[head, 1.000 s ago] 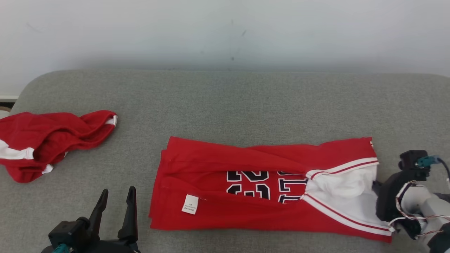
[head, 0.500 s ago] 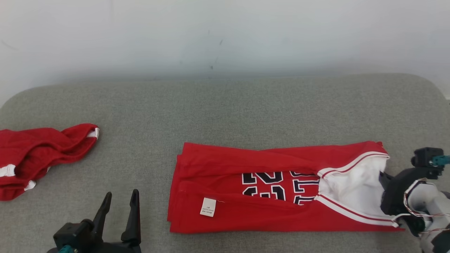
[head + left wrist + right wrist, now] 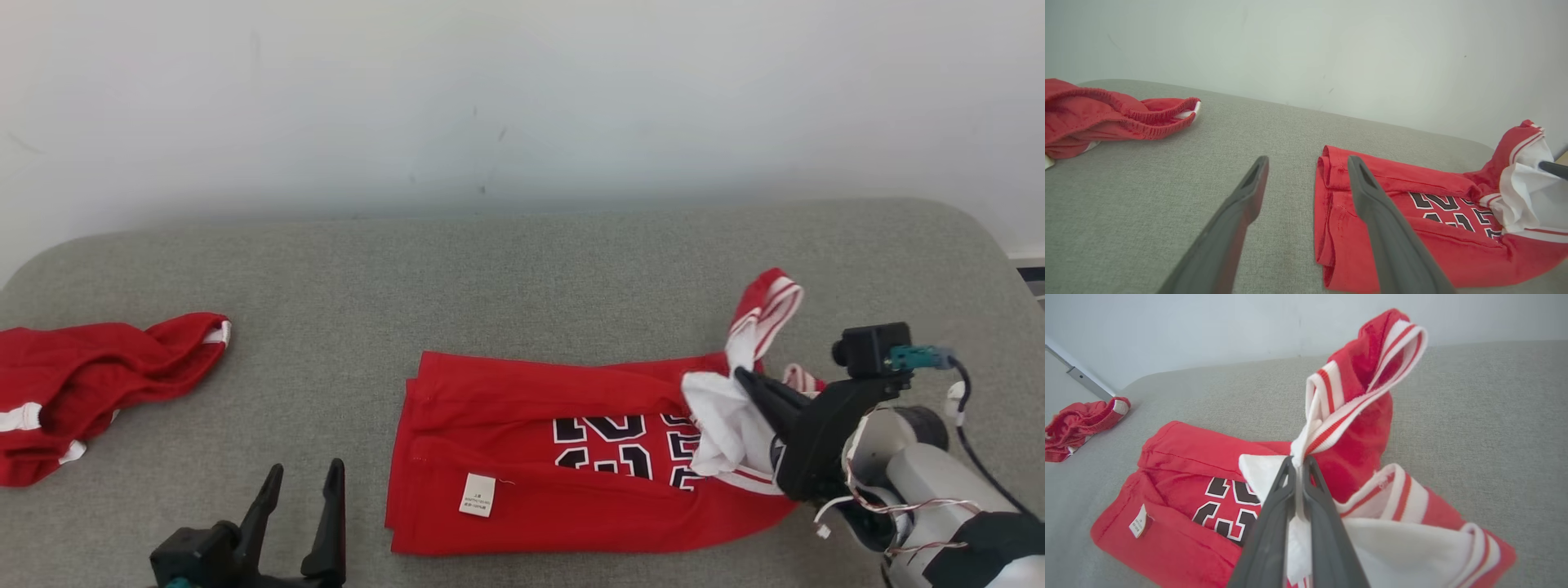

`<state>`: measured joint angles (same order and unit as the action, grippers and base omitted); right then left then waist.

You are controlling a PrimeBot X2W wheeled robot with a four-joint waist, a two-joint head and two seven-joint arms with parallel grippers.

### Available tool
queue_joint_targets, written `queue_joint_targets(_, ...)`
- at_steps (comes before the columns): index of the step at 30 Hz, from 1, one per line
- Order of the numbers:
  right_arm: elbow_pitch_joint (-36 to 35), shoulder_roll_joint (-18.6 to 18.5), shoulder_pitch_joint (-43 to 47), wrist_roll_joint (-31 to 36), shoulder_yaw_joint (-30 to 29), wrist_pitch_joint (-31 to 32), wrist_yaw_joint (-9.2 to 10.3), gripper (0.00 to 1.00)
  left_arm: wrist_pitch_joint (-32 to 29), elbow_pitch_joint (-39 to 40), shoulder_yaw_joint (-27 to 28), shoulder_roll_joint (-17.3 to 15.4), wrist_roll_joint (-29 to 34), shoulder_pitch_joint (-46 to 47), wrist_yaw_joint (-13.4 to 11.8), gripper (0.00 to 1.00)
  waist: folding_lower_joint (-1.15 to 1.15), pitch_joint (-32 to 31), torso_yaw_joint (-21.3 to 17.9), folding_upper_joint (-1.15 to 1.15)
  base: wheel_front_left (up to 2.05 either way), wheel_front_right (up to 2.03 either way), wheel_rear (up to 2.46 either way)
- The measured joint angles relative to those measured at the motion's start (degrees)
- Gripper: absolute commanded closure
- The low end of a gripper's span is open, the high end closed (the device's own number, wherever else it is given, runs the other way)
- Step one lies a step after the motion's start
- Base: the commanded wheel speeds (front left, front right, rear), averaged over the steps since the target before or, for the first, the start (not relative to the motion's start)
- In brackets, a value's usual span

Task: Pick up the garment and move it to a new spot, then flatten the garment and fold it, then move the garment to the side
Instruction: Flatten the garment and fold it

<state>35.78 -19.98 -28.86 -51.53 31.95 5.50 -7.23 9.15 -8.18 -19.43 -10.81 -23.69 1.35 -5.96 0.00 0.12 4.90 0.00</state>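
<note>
The garment [image 3: 531, 408] is a red jersey with black-and-white numerals and a white label, lying folded lengthwise on the grey padded surface [image 3: 571, 269]. My right gripper [image 3: 741, 374] is shut on its white-trimmed right end, which is lifted and bunched above the numerals. In the right wrist view my right gripper [image 3: 1298, 459] pinches white cloth between its fingers, and a striped strap of the garment [image 3: 1180, 457] stands up above them. My left gripper [image 3: 304, 469] is open and holds nothing, at the lower left, just left of the garment's left edge. In the left wrist view my left gripper [image 3: 1307, 161] frames that edge of the garment [image 3: 1453, 245].
A second red piece of clothing [image 3: 90, 376] with white trim lies crumpled at the surface's far left, also seen as the red heap [image 3: 1106, 114] and the red bundle [image 3: 1081, 420]. A pale wall runs behind. The surface's rounded edge curves down at the right.
My right gripper has lifted the garment's right end off the surface and carried it left over the numerals. The head camera has shifted. The left gripper stays open in place.
</note>
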Motion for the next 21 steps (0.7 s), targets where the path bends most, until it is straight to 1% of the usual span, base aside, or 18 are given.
queue_joint_targets(1, -2.5, 0.0, 0.8, -0.5, 1.1, 0.1, 0.0, 1.0, 0.0, -0.2, -0.3, 0.3, 0.0, 0.0, 0.2, 0.0, 0.0, -0.3, 0.1, 0.0, 0.0, 0.0, 0.0)
queue_joint_targets(3, -4.9, 0.2, 1.6, -1.2, 1.9, 0.4, 0.0, 1.0, 0.0, -0.3, -0.5, 0.5, 0.0, 0.0, 0.4, 0.0, 0.0, -0.5, 0.3, 0.0, 0.0, 0.0, 0.0)
queue_joint_targets(6, -7.9, 0.5, 1.8, -1.4, 3.0, 0.6, 0.0, 1.0, 0.0, -0.6, -0.7, 0.6, 0.0, -0.1, 0.5, 0.0, 0.0, -0.8, 0.7, 0.0, 0.0, 0.0, 0.0)
queue_joint_targets(10, -10.7, 1.8, 1.7, -1.9, 3.8, 1.1, 0.0, 1.0, 0.0, -0.8, -1.2, 1.2, 0.0, -0.1, 0.5, 0.0, 0.0, -0.9, 1.4, 0.0, 0.0, 0.0, 0.0)
queue_joint_targets(14, -11.8, 3.5, 1.1, -2.2, 4.3, 1.6, 0.0, 1.0, -0.1, -1.6, -2.1, 2.1, 0.0, 0.2, 1.0, 0.0, 0.0, -0.8, 2.4, 0.0, 0.0, 0.0, 0.0)
queue_joint_targets(21, -10.7, 7.0, -1.5, -2.2, 5.5, 2.8, 0.24, 1.0, -0.1, -2.8, -3.7, 4.2, -0.1, 1.9, 1.5, 0.0, 0.0, -0.5, 5.0, 0.0, 0.0, 0.0, 0.0)
